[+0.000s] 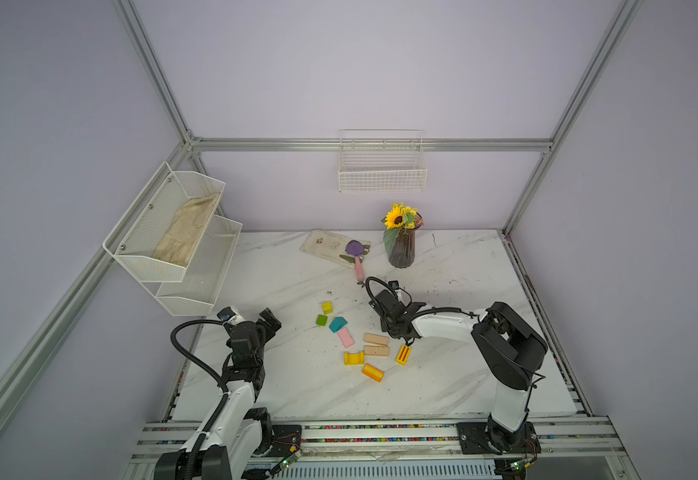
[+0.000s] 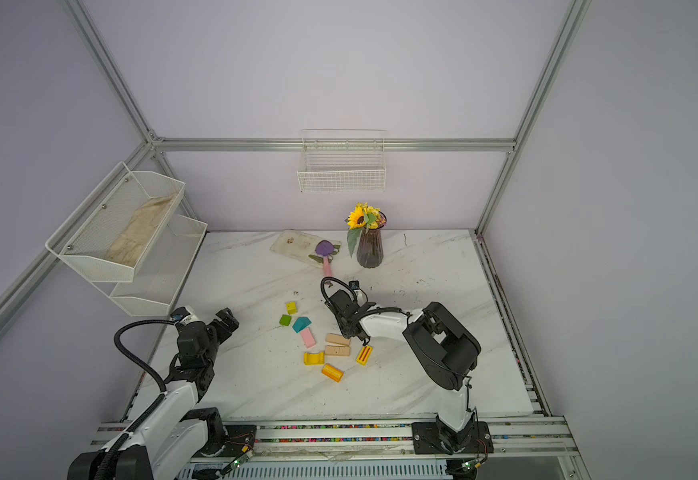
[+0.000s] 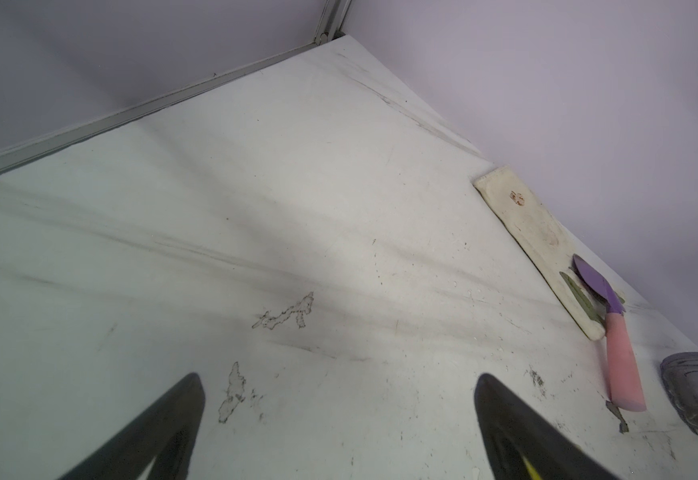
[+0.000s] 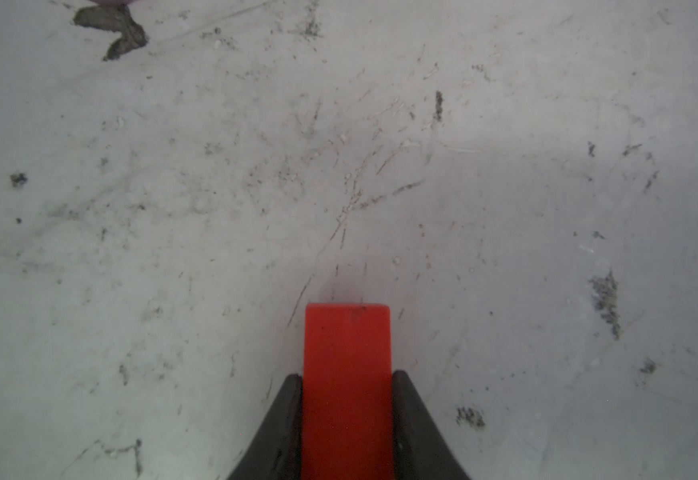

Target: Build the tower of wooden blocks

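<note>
Ten wood blocks (image 1: 345,338), one vase (image 1: 401,251), one scoop (image 1: 355,248)

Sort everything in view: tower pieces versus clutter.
For the tower: red block in the right claw, yellow cube, green cube, teal pointed block, pink block, two tan bars, yellow arch, orange block, yellow-red striped block.
Lying about: purple scoop, cream cloth, sunflower vase, wall basket, mesh rack.
</note>
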Available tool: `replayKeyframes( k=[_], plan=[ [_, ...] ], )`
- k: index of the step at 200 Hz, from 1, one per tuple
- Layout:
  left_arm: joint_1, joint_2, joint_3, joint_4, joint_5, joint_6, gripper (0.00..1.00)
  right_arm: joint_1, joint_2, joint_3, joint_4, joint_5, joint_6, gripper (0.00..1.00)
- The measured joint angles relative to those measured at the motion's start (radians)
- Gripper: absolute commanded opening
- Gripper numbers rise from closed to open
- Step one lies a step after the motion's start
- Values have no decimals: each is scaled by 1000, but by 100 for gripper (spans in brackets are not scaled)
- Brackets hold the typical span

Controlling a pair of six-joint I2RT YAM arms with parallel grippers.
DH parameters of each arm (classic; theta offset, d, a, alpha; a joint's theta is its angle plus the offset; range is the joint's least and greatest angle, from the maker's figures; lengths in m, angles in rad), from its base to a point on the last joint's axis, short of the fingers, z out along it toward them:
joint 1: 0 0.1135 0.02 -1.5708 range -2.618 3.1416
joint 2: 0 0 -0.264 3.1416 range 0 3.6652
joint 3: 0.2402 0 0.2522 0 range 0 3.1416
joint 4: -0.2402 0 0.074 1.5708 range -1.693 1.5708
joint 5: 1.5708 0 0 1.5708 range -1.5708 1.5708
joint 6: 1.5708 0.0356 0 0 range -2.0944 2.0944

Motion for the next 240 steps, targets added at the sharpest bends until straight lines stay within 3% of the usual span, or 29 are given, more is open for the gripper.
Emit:
replayKeyframes(
  k=[45,88,118,149,170,205,240],
  plan=[
    [0,9,0,0,4,3,100,-93,-140,-104,32,-8,0,22],
    [0,13,0,0,9,3,100,-204,-150,-153,61,-68,-1,21],
    [0,19,0,4,17,6,100,-227,-148,-157,66,-80,-2,21],
    [0,44,0,38,77,30,100,-233,-146,-157,68,-79,-2,21],
    [0,76,10,51,210,32,100,-235,-146,-157,68,-77,-2,21],
    [-16,186,196,-160,535,41,100,-239,-146,-157,68,-71,-1,21],
    [-162,212,433,-460,506,119,100,-240,-146,-157,67,-67,0,22]
  ],
)
